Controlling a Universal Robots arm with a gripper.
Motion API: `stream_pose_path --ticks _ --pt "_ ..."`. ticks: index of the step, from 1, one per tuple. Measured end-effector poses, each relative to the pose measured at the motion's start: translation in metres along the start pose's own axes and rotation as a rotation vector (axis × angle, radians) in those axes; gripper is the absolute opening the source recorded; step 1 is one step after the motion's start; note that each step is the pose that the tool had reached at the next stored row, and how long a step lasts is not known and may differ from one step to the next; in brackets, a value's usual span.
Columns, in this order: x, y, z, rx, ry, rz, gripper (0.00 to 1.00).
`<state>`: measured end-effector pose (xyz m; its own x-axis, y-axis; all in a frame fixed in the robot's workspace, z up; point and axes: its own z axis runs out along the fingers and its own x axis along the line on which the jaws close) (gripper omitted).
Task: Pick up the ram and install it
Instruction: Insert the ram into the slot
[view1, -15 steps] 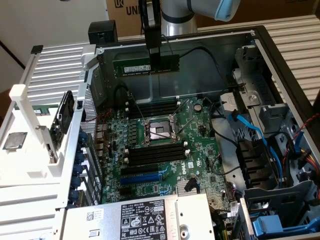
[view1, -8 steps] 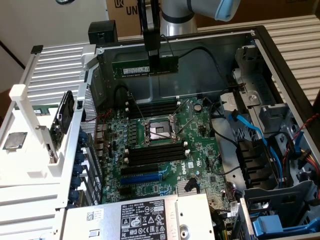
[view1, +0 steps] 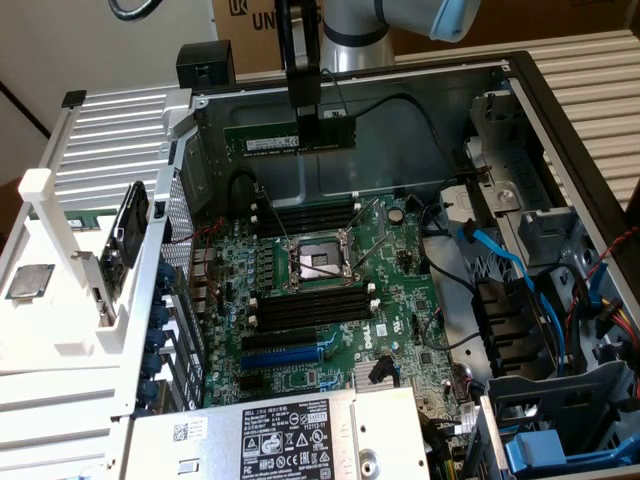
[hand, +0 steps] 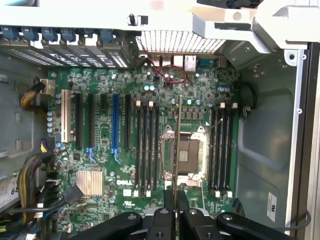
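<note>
The ram (view1: 290, 137) is a long green stick with a white label. It hangs level in the air above the back of the open computer case, and my gripper (view1: 307, 122) is shut on it just right of its middle. In the wrist view the ram (hand: 176, 145) shows edge-on as a thin strip running out from between the fingers (hand: 169, 202), over the CPU socket (hand: 189, 152). Two banks of long black slots flank the socket on the motherboard (view1: 400, 300): one bank (view1: 305, 218) behind it, the other (view1: 305, 308) in front. The ram is well above both.
A blue slot (view1: 285, 355) lies near the front of the board. Blue and black cables (view1: 490, 250) and drive bays (view1: 560, 330) fill the exterior view's right. A white rack (view1: 60, 290) with parts stands at its left. A labelled power supply (view1: 290, 435) sits in front.
</note>
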<state>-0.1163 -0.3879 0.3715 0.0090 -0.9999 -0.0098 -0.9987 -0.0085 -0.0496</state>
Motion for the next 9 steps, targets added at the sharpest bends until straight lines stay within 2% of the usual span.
stream_pose_path --ticks 2,6,8,9 --pt "0.0 0.0002 0.0035 0.0003 0.014 -0.001 0.13" --pt "0.0 0.0003 0.0064 0.002 0.0322 -0.002 0.13" --pt "0.001 0.0002 0.013 0.0071 0.0327 -0.001 0.13" --pt "0.003 -0.0001 0.0171 0.0072 0.03 -0.001 0.13"
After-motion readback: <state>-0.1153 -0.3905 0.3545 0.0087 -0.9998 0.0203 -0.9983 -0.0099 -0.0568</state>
